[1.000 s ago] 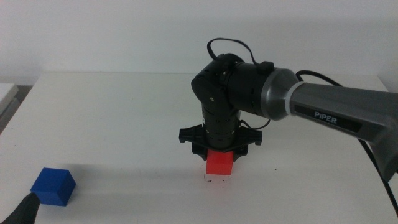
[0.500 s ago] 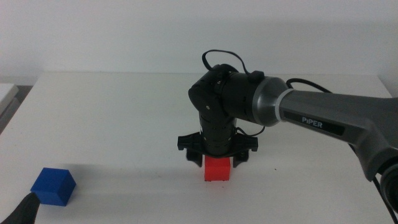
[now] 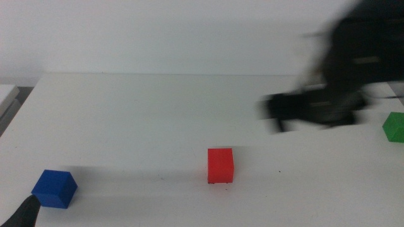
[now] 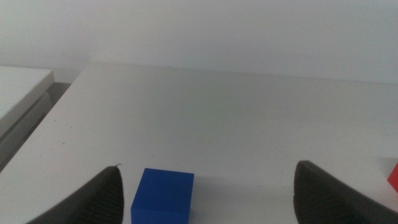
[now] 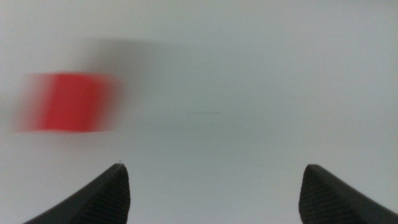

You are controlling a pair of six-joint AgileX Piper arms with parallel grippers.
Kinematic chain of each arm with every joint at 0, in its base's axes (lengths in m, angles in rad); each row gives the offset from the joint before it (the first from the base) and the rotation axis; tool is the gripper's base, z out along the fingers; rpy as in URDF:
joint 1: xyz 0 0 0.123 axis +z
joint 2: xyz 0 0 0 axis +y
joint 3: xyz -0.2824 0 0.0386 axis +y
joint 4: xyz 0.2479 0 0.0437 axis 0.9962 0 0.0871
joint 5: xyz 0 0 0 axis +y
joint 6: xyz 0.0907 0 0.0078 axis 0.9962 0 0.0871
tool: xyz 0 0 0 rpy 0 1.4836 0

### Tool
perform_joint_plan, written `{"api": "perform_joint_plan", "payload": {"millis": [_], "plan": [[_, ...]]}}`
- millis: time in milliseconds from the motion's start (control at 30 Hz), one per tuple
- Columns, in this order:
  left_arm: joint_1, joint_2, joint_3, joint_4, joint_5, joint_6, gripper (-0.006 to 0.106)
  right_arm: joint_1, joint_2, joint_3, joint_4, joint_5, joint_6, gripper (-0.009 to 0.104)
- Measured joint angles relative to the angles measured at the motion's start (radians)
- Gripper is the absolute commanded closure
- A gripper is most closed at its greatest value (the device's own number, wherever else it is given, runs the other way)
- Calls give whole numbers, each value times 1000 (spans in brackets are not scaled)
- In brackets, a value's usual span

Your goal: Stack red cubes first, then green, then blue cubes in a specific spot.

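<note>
The red cube (image 3: pixel 220 165) rests alone on the white table near the middle, over the marked spot, which is hidden beneath it; it shows blurred (image 5: pixel 67 102) in the right wrist view. My right gripper (image 3: pixel 309 108) is a motion-blurred dark shape up and to the right of it, open and empty (image 5: pixel 211 186). The green cube (image 3: pixel 394 127) sits at the right edge. The blue cube (image 3: pixel 54 188) lies at the front left, just ahead of my left gripper (image 3: pixel 25 213), which waits open (image 4: pixel 208 193) with the blue cube (image 4: pixel 162 196) near one jaw.
A pale surface (image 3: pixel 7 94) lies beyond the table's left edge. A tiny dark speck (image 3: pixel 279 171) marks the table to the right of the red cube.
My right gripper has let go of the red cube, left it on the table, and swung fast up and to the right. The left arm has not moved.
</note>
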Motion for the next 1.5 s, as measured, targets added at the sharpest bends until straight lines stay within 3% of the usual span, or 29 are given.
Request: {"api": "perform_joint_plan", "payload": {"millis": [133, 200, 267, 367, 433, 567, 867, 1300, 1433, 1500], "plan": [[0, 0, 0, 0, 0, 0, 7, -329, -122, 121, -19, 23, -217, 3], [0, 0, 0, 0, 0, 0, 7, -527, -117, 124, 41, 0, -336, 3], [0, 0, 0, 0, 0, 0, 7, -699, -81, 95, 146, -50, -456, 3], [0, 0, 0, 0, 0, 0, 7, -854, 16, 10, 257, -98, -603, 3], [0, 0, 0, 0, 0, 0, 7, -899, 87, -52, 282, -107, -674, 3], [0, 0, 0, 0, 0, 0, 7, -929, 232, -178, 276, -107, -782, 3], [0, 0, 0, 0, -2, 0, 7, -930, 508, -440, 299, -47, -846, 4], [0, 0, 0, 0, -2, 0, 7, -930, 646, -472, 266, -18, -848, 4], [0, 0, 0, 0, -2, 0, 7, -930, 668, -472, 266, -18, -846, 10], [0, 0, 0, 0, -2, 0, 7, -930, 681, -472, 266, -16, -845, 21]]}}
